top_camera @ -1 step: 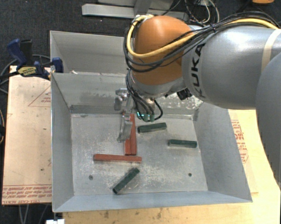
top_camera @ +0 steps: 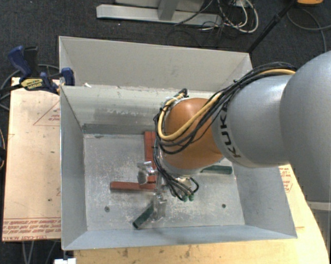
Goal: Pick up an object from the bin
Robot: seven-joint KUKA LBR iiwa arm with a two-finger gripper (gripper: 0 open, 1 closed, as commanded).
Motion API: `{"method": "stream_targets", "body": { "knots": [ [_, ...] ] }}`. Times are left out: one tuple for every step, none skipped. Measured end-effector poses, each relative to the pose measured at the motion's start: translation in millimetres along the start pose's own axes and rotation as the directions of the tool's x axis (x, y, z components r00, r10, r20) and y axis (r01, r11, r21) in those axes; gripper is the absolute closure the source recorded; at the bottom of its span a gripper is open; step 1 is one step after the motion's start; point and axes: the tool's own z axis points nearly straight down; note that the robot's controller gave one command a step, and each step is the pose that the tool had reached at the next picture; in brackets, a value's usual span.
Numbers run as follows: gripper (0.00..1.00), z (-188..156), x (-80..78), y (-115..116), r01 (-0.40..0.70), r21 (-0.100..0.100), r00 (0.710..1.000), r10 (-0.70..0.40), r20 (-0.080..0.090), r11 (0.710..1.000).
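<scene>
Over the middle of the grey metal bin [top_camera: 71, 168], the big grey arm [top_camera: 297, 118] comes in from the right. Its wrist is bent downward, so the tool points at the bin's floor. An orange cover [top_camera: 190, 135] sits on that wrist with yellow and black cables [top_camera: 170, 137] looped round it, and this bulk hides much of the floor under it.

Left of centre a reddish-brown flat bar [top_camera: 126, 185] lies crosswise on the bare floor. A second reddish-brown piece [top_camera: 148, 146] runs from near it toward the back wall, but the wrist hides whether the two join. A dark green strip [top_camera: 221, 170] juts out from under the cover on the right.

The gripper [top_camera: 159, 206] hangs low near the front wall, right at the upper end of a small dark green piece [top_camera: 143, 219] that slants toward the front. This is probably the thing to pick. I cannot tell whether the gripper is parted or closed, or whether it grips the piece.
</scene>
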Motion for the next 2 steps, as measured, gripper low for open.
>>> {"method": "stream_targets", "body": {
  "knots": [
    [0.0, 32.9, 25.2, 10.8, 0.006, -0.001, 1.0, -0.006, 0.025, 1.0],
    [1.0, 33.8, 27.9, 11.2, 0.004, -0.001, 1.0, -0.004, 0.011, 1.0]
  ]
}}
